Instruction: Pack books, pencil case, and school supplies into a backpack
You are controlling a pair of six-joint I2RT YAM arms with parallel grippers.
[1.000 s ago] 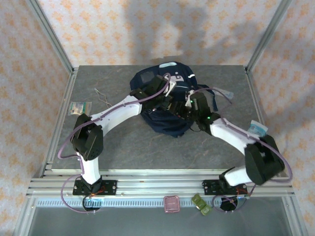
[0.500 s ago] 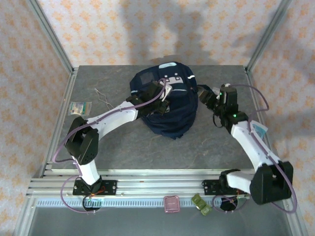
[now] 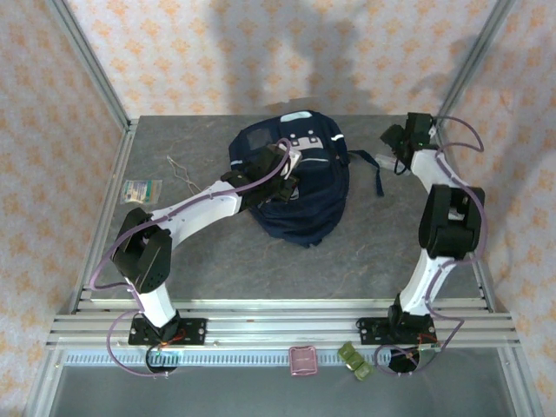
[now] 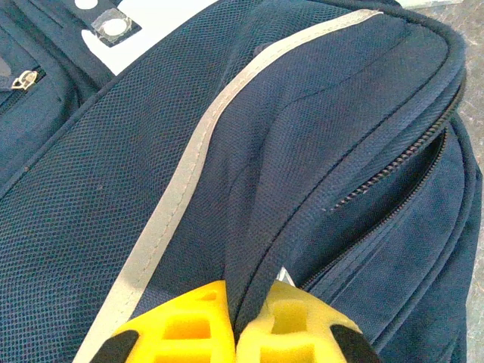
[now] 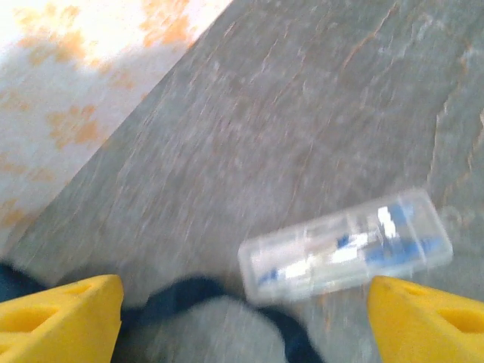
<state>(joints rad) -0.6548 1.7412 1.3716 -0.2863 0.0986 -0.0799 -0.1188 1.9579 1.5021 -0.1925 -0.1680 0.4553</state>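
Left tool (image 4: 236,321) first: it's pressed together on a pinched-up fold of the backpack (image 4: 227,136) fabric, right beside the light grey stripe (image 4: 181,189), with the zipper (image 4: 401,162) running off to one side. I'd say the point of that pinch is to hold the top panel up so the bag doesn't slump flat and there's a mouth to drop things into. The bag itself sits in the middle of the worktop (image 3: 217,252), closer to the far edge than the near one.

Right tool (image 5: 242,291) is spread wide with nothing between the fingers, up over the far right corner. Just ahead of it a clear packet (image 5: 344,246) with blue bits inside lies flat on the worktop, close to a dark strap (image 5: 204,299) trailing off the bag. My read is that the wide spread is there so the fingers can straddle the packet. The wrist picture is smeary, so I can't judge how well I'm lined up. It's a slick, low thing and could skid if I come in crooked.

The pink pencil case (image 3: 302,360) lies past the near edge, between the two arm bases, so that one isn't packed yet.
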